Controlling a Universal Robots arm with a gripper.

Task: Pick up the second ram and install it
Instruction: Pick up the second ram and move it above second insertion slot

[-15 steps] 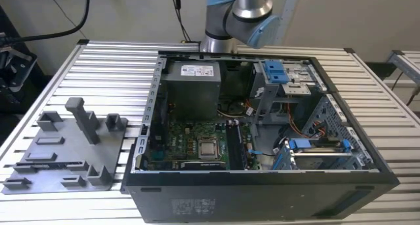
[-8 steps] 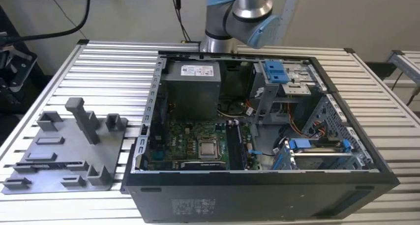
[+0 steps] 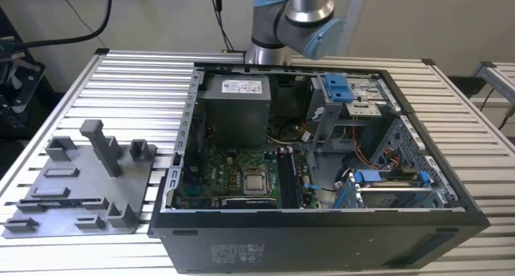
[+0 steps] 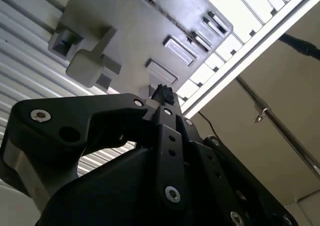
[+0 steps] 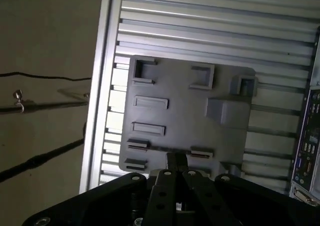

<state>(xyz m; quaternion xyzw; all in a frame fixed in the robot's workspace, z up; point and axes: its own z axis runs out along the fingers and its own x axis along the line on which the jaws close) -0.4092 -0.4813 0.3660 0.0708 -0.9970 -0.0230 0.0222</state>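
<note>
Your gripper (image 5: 176, 161) hangs above the grey tray (image 5: 175, 116). In the first wrist view its black fingertips meet with nothing between them. In the second wrist view the gripper (image 4: 162, 93) shows one ribbed tip against the tray (image 4: 125, 30) below, so count it as closed and empty.

Just beyond the tips, look at the tray's edge row of slotted blocks. The second ram (image 5: 160, 149) seems to stand there on edge, a thin dark strip spanning two of those blocks. It is too thin for you to make out its label. In the exterior view the same strip (image 3: 69, 199) runs along the tray (image 3: 88, 179) near its front edge, with a tall post (image 3: 103, 146) upright further in.

The tray lies flat on the slatted metal table (image 3: 120, 77). The open computer case (image 3: 322, 228) sits just beside the tray, and the green motherboard (image 3: 233, 179) lies inside the case. The arm (image 3: 293, 23) rises well apart from the tray, behind the case.
</note>
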